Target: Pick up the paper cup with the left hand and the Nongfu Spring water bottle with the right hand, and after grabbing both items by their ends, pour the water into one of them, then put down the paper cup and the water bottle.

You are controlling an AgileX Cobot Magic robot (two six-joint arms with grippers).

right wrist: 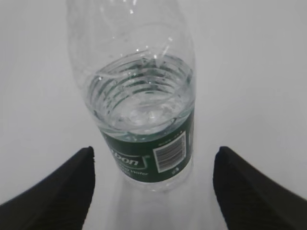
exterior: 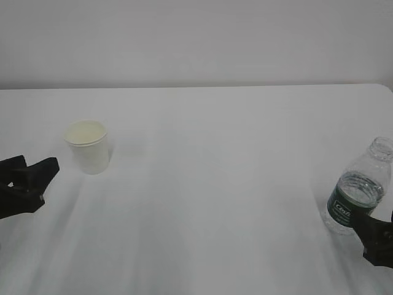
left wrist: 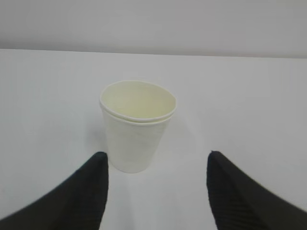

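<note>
The paper cup (exterior: pixel 89 146) stands upright on the left part of the white table (exterior: pixel 215 184), well apart from the bottle at the far right. It is small and white, with a rolled rim and a pale cream inside; in the left wrist view (left wrist: pixel 136 125) a second rim line shows just under the top edge, as if two cups were nested, and the inside looks bare. The left hand (exterior: pixel 27 178) is held above the table at the left edge, near the cup but not touching it. Its two dark fingers (left wrist: pixel 84 191) stand spread apart, with the cup just beyond the gap between them and nothing held.

The C'estbon water bottle (exterior: pixel 359 187) stands upright near the right edge of the table, clear and ribbed, its neck capless. A dark green label band with white lettering and a barcode wraps its lower part (right wrist: pixel 144 120). The water (right wrist: pixel 139 96), clear and colourless, fills it to somewhat above the label. The right hand (exterior: pixel 377 236) is just in front of the bottle, its fingers (right wrist: pixel 249 191) wide apart to either side of the base, not pressing on it
</note>
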